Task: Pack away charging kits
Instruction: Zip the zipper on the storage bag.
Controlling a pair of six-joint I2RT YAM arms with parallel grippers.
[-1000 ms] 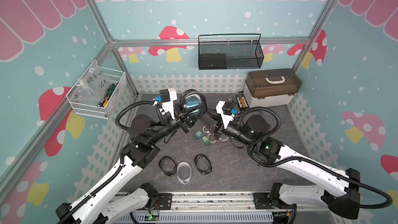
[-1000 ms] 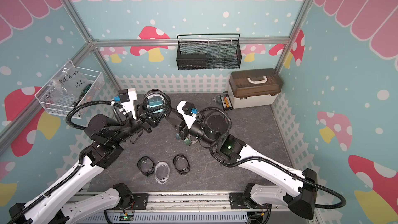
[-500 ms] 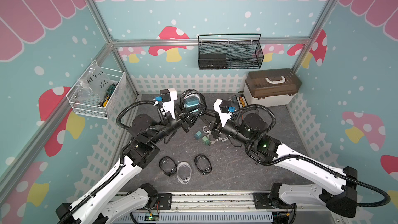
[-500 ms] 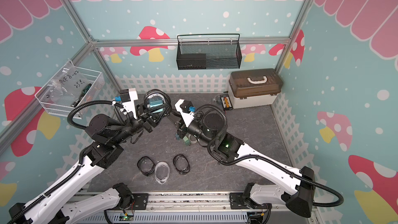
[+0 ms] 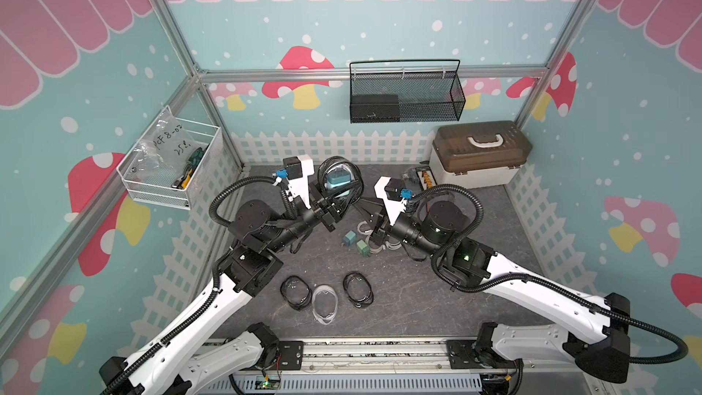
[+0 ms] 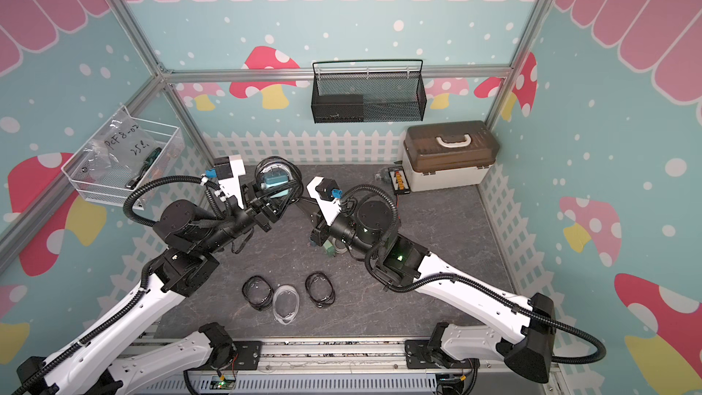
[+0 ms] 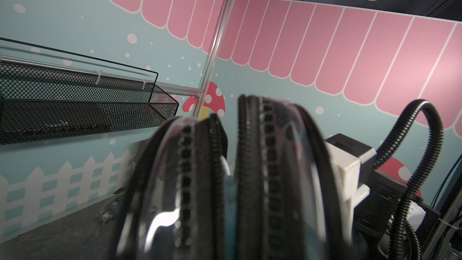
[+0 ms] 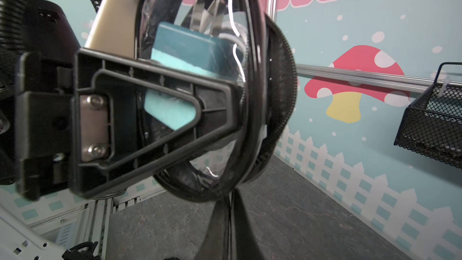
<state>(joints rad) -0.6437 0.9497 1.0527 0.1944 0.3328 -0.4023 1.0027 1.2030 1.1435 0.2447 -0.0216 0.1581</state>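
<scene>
My left gripper (image 5: 343, 195) is shut on a black-rimmed pouch (image 5: 340, 180), held upright above the back of the table. A teal charger (image 8: 185, 46) shows through its clear window. My right gripper (image 8: 232, 203) is shut, and its tips touch the pouch's lower rim (image 8: 257, 96). Whether it pinches a zip tab there cannot be seen. In the left wrist view the pouch (image 7: 250, 171) stands edge-on and hides my own fingers. Two teal chargers (image 5: 348, 238) (image 5: 362, 248) and white cables (image 5: 383, 246) lie on the table mid-way. Nearer the front lie two black-rimmed pouches (image 5: 295, 292) (image 5: 358, 289) and a clear one (image 5: 325, 302).
A beige box with a brown lid (image 5: 478, 153) stands at the back right, with a black board with orange connectors (image 5: 421, 176) beside it. A black mesh basket (image 5: 404, 93) hangs on the back wall. A white wire basket (image 5: 171, 165) hangs on the left wall.
My right gripper has barely moved, and its jaws have closed. The left arm and the pouch have stayed put.
</scene>
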